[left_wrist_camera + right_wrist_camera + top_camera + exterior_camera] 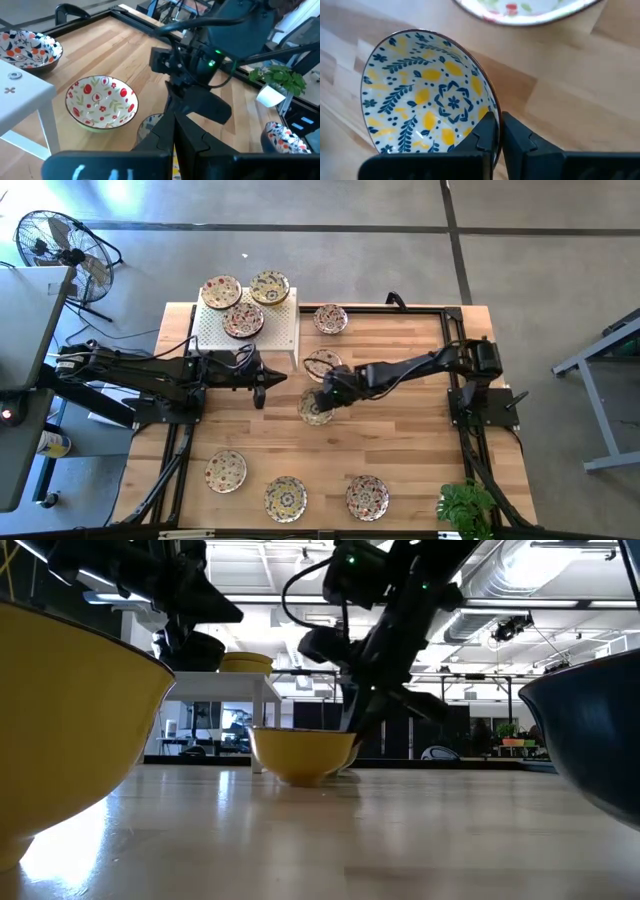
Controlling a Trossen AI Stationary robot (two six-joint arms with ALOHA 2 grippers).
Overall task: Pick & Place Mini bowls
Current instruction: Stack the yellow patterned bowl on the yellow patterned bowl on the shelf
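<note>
With the right gripper (pixel 499 131) pinched on the yellow bowl's (pixel 427 97) rim just beside the red bowl (pixel 102 101), release underway; next pull back; left gripper (pixel 262 380) closed, empty, nearby

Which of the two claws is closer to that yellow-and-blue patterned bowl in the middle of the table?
Right gripper: shut on the yellow-and-blue bowl's rim. Left gripper hangs apart, beside the white stand.

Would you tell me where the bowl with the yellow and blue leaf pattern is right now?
In the high view the yellow and blue bowl sits mid-table, its rim pinched by the right claw, just in front of the red-patterned bowl.
</note>
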